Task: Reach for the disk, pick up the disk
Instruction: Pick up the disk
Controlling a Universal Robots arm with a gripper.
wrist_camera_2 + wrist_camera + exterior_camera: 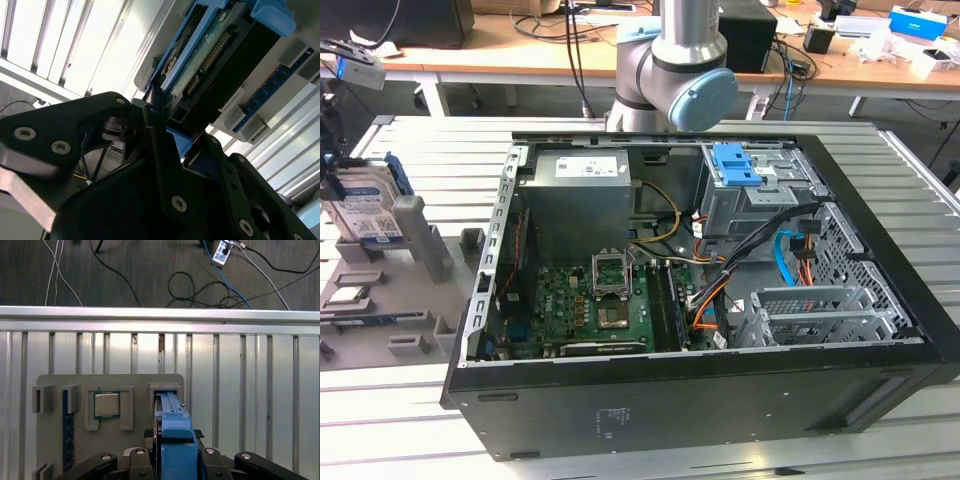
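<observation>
Your two black metal fingers [155,125] are set narrow and closed on the disk [175,440], one against each flat face. Its blue plastic carrier edge runs between them in the first wrist view. The second wrist view shows you the disk's green circuit-board underside with one row of connector pins.

In the exterior view the one disk stands upright at nine o'clock from the open black computer case [670,400], with its silver face and white-and-blue label showing. It is over a grey plastic fixture [135,385], and you cannot tell whether its lower edge sits in the slot. The fixture also carries one square metal-capped processor [106,405] and one blue memory stick [65,425]. The fixture and the case rest on a slatted aluminium surface [250,390].
</observation>
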